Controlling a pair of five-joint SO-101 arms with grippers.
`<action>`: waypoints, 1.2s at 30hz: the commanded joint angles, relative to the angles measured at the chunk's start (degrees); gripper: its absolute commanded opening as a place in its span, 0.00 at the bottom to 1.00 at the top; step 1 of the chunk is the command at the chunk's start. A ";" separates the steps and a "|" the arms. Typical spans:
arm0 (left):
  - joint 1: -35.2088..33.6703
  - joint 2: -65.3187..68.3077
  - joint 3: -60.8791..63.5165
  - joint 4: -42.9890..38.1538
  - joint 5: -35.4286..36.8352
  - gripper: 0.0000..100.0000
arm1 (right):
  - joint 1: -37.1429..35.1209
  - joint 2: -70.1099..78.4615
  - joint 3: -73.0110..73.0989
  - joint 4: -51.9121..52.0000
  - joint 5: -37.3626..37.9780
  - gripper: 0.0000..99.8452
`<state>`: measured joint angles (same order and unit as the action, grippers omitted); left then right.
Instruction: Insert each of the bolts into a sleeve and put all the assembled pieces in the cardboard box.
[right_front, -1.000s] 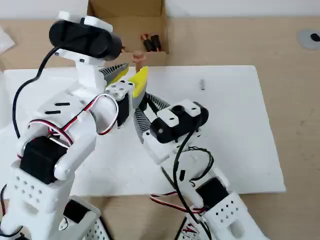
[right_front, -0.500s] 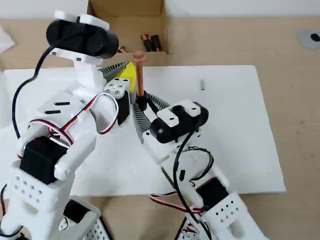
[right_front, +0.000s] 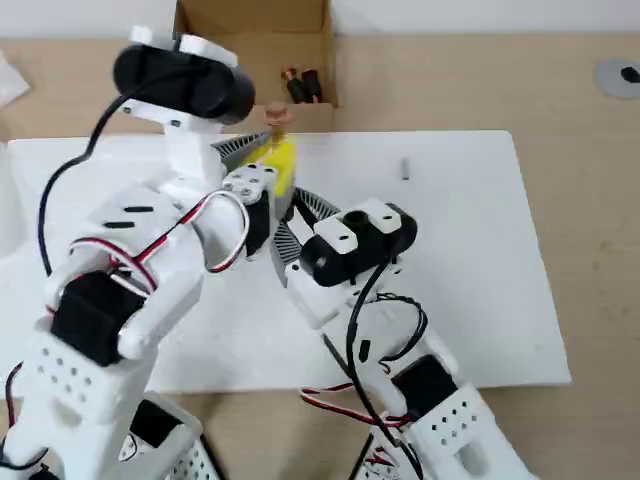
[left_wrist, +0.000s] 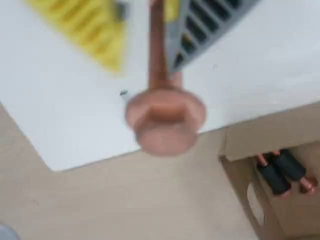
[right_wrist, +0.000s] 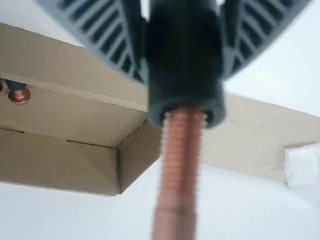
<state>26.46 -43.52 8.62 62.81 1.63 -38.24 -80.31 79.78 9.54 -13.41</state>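
Just short of the far edge of the white board (right_front: 470, 260), the bolt (left_wrist: 165, 117) stands on end with its threaded tip down in the black sleeve (right_wrist: 185, 55). The right end effector (right_wrist: 182, 72) has its grey jaws clamped on the sleeve from both sides. The left end effector (right_front: 258, 152) sits around the bolt's shank, partly open. Its grey finger (left_wrist: 210, 25) lies against the shank, while the yellow finger (left_wrist: 85, 30) stands off with white board showing between. The bolt's head is just beside the front wall of the cardboard box (right_front: 250, 40), which butts against that far board edge. Two assembled pieces (right_front: 302, 84) lie in the box's right-hand corner, and another piece with a copper end lies to their left by the front wall. The left arm's body covers the near-left part of the board and the right arm rises from the near edge at the middle. To the right of both arms the board lies open up to its right edge, carrying a small dark piece (right_front: 405, 168) near the far side. Beyond that edge is bare worktop (right_front: 590, 200).
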 joint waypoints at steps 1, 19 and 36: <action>0.53 -0.57 -0.09 -1.32 0.18 0.13 | 0.40 -1.36 -0.75 -0.26 1.23 0.01; -2.55 -0.40 7.47 -12.40 -0.26 0.00 | 0.31 -1.36 -0.75 -0.35 1.41 0.01; 0.35 -2.95 2.73 -3.25 2.11 0.00 | 0.31 -1.36 -0.66 -0.35 1.41 0.01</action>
<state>25.76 -44.57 14.07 58.86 3.03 -38.33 -80.22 79.87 9.63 -12.53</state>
